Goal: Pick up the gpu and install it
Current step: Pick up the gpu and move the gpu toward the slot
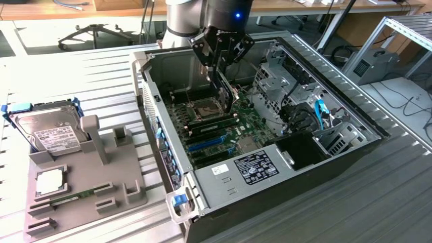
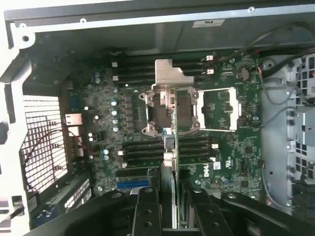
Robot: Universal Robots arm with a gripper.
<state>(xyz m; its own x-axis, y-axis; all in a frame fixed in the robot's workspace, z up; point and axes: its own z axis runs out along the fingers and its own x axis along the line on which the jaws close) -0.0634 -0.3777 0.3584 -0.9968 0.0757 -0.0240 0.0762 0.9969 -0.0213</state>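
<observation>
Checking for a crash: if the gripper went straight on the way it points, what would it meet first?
Likely the motherboard near the processor socket; the gpu the gripper holds would touch first. Depth unclear.

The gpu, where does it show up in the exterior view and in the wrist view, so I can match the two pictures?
Exterior view: the gpu hangs edge-on from the tool, above the motherboard inside the open case.
Wrist view: the gpu is seen edge-on, held in the tool, over the motherboard.
Shared landmark: the CPU socket, next to the card in both views.
</observation>
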